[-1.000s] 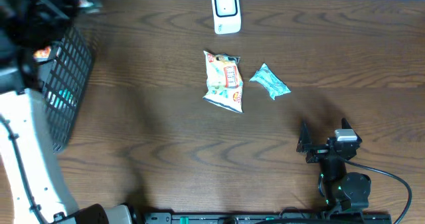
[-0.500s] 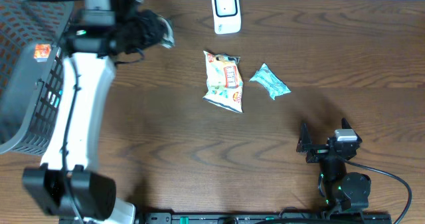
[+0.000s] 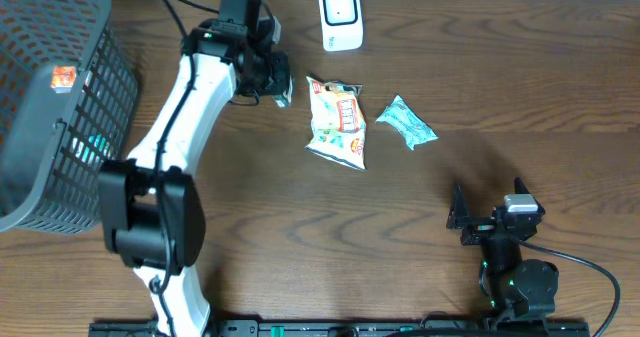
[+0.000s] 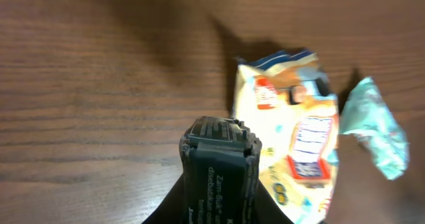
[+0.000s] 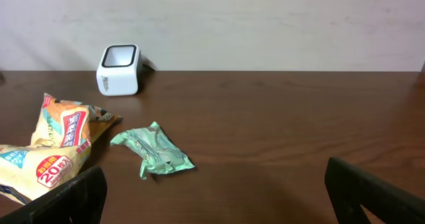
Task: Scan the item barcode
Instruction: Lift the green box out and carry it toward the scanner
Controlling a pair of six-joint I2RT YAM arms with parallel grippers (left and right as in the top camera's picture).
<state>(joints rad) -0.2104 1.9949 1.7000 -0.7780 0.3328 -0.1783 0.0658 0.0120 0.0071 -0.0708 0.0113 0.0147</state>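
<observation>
Since a second ago the left claw (image 3: 278, 85) has swung off the basket (image 3: 110, 87) and out over the table (image 3: 250, 227). It hangs clenched on something small, just left of the snack bag (image 3: 337, 123) and apparently clear of it. That bag, likely the item to scan, lies flat mid-table, with the scanner (image 3: 340, 17) beyond it at the far edge. Nothing is scanned yet. A green packet (image 3: 406, 122) lies just right of the bag. The right claw (image 3: 487, 209) rests spread wide, well apart.
</observation>
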